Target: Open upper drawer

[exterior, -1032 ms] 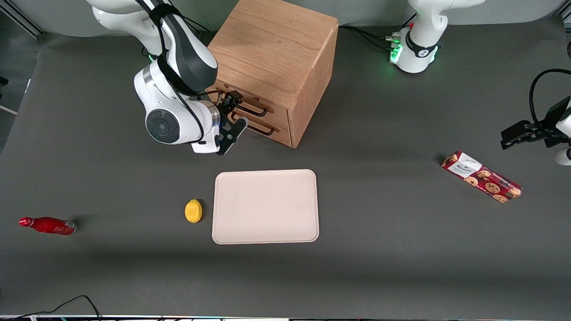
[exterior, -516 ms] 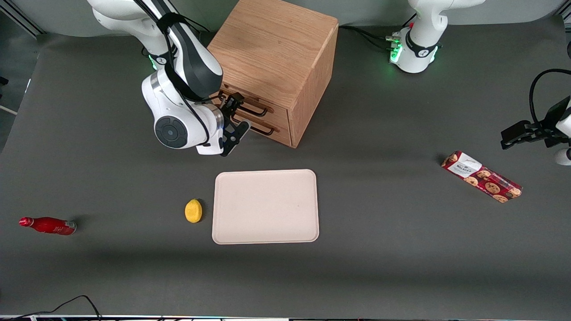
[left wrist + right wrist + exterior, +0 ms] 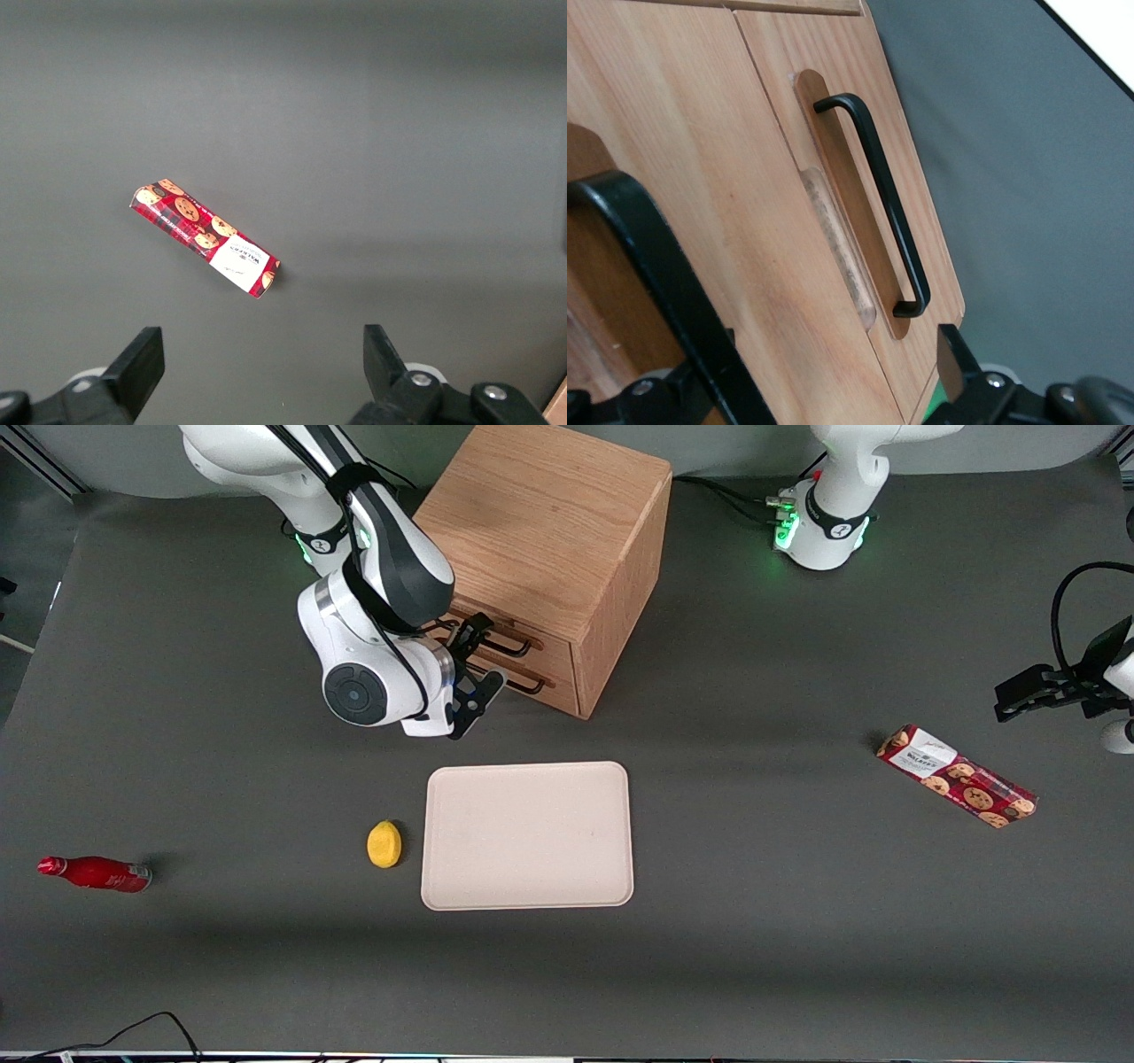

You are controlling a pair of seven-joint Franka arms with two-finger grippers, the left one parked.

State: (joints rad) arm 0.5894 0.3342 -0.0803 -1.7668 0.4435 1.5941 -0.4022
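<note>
Gripper (image 3: 471, 662) before the upper drawer (image 3: 518, 638) — jaws apart — handle (image 3: 505, 636) between.

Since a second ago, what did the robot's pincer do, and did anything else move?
The black pincer slid along the front of the light oak two-drawer cabinet toward the parked arm's end, closing in on the upper drawer's thin black bar handle. Both drawers stayed shut. The beige tray, yellow lemon, red bottle and red cookie box stayed put.

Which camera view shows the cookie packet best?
The left wrist view: the cookie packet lies whole, label up. The front view shows it smaller, toward the parked arm's end; the right wrist view misses it. The gripper is at the cabinet drawers.
</note>
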